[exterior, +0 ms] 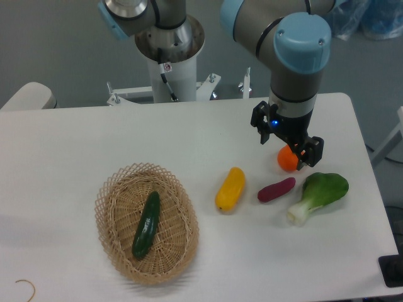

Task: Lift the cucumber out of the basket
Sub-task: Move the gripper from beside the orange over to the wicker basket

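While the cucumber (pixel 146 224) lies in the basket (pixel 110 189), the pincer (pixel 287 146) hangs well apart, its fingers spread.

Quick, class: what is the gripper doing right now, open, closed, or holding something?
Gripper: open; it hangs above the dark red item, far from the cucumber lying in the basket.

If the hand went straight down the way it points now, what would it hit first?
Probably the dark red item, which sits right under the hand; depth is unclear, so it might meet bare table beside it. The cucumber lies far off in the basket.
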